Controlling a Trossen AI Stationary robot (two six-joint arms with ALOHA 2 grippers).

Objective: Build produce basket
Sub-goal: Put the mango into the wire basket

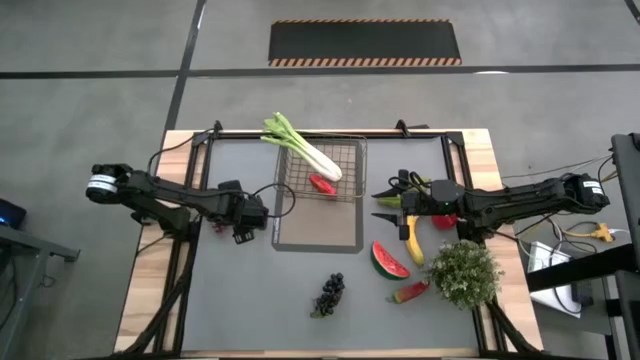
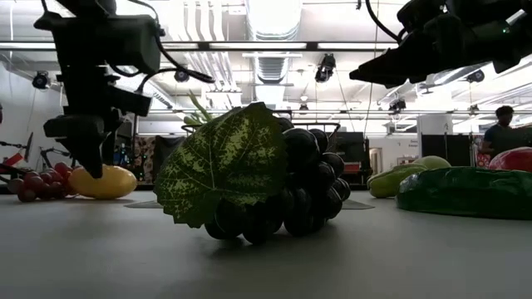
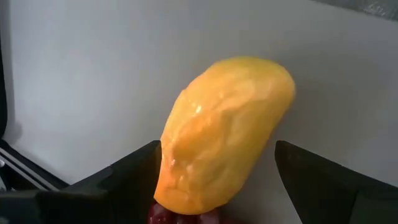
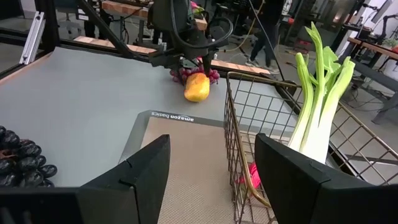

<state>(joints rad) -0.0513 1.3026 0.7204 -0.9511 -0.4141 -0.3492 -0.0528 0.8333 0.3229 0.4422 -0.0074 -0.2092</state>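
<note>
Overhead, left gripper (image 1: 243, 226) hides its target; wrist cam shows a yellow fruit (image 3: 224, 134) between spread fingers, arm reaching low

The words "amazon basics" are printed in white along the edge of the dark mat (image 4: 186, 162).

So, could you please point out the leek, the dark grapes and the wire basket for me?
leek (image 1: 311, 155), high view, on its pale stalk.
dark grapes (image 1: 331, 292), high view, middle of the bunch.
wire basket (image 4: 231, 140), right wrist view, on its near mesh wall.
</note>
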